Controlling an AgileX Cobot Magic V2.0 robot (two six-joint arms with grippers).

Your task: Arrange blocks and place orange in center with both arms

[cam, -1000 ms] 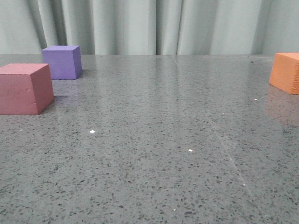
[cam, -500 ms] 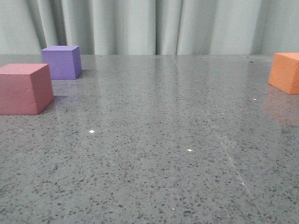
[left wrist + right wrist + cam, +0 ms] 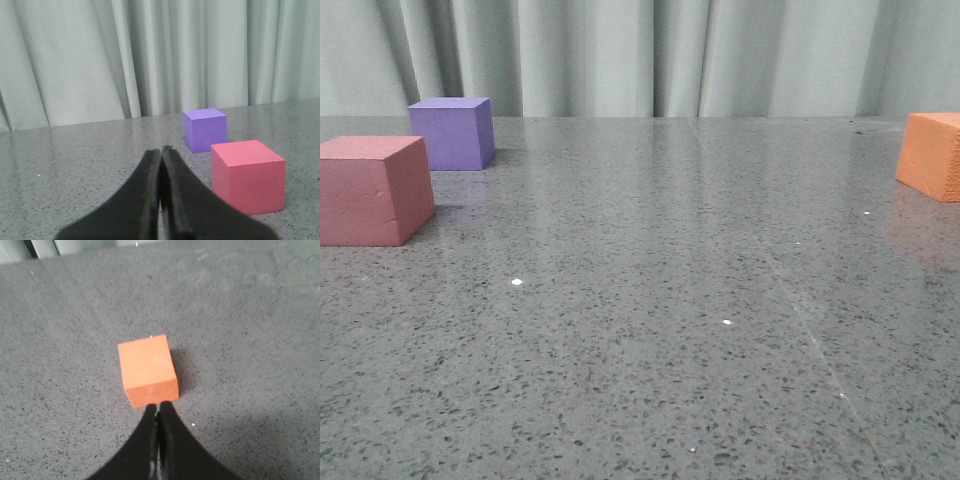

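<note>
While both arms sit outside my front camera's frame, the speckled grey desk fills nearly all of that view, running back to a pale pleated curtain across the far edge. Taking the middle of the desk in the front view as the centre of a clock face, with 12 o'clock toward the curtain, I read the pink-red cube at about 9 o'clock, cut by the frame's edge. The purple cube stands at about 10 o'clock, behind the pink-red one and apart from it, nearer the curtain. The orange cube is at about 2 o'clock, also clipped by the frame, well apart from the other two, and the middle of the desk lies between them.

From my left wrist camera, the left gripper has its two black fingers pressed together with nothing between them; the pink-red cube and the purple cube rest on the desk beyond it, off to one side of the fingertips. From my right wrist camera, the right gripper is likewise closed flat and empty, its tips well above the height of the orange cube; they do not touch it.
</note>
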